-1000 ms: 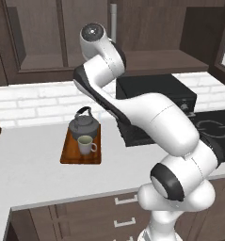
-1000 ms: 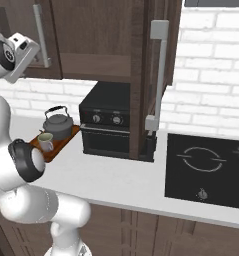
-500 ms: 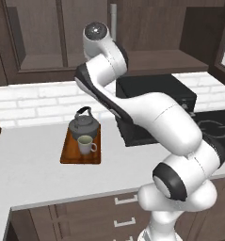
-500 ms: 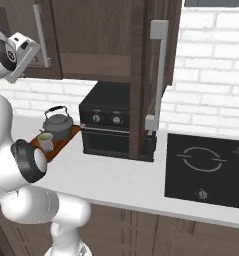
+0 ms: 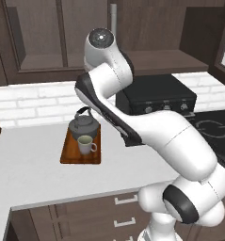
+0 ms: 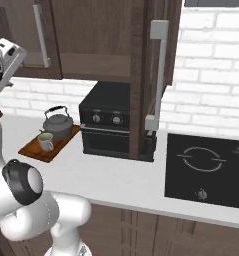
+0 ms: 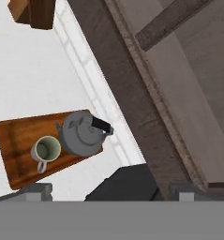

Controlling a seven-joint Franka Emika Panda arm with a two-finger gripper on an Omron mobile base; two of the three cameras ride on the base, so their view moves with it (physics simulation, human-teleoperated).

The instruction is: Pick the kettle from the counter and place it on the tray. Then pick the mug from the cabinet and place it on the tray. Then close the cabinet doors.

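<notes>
Left base view: kettle (image 5: 84, 127) and mug (image 5: 86, 144) both sit on the tray (image 5: 69, 154), mug in front of the kettle, just beside it. Tray lies flat on the pale bench (image 5: 34, 164), near the black oven (image 5: 156, 96).

Right base view shows more clearly: a cabinet door (image 6: 151, 75) swung open, edge-on, its long grey bar handle (image 6: 157, 75) facing the camera, and a black hob (image 6: 211, 167) set into the bench to the right of the oven.

Hand view looks steeply down: kettle lid and black handle from above, greenish inside of the mug, and the cabinet (image 7: 179, 93) running diagonally.

Tool (image 7: 108, 192): the two fingertips (image 7: 33, 191) stand wide apart, holding nothing, high above the tray. Whether it touches the cabinet I cannot tell.

No readable writing or labels anywhere.
</notes>
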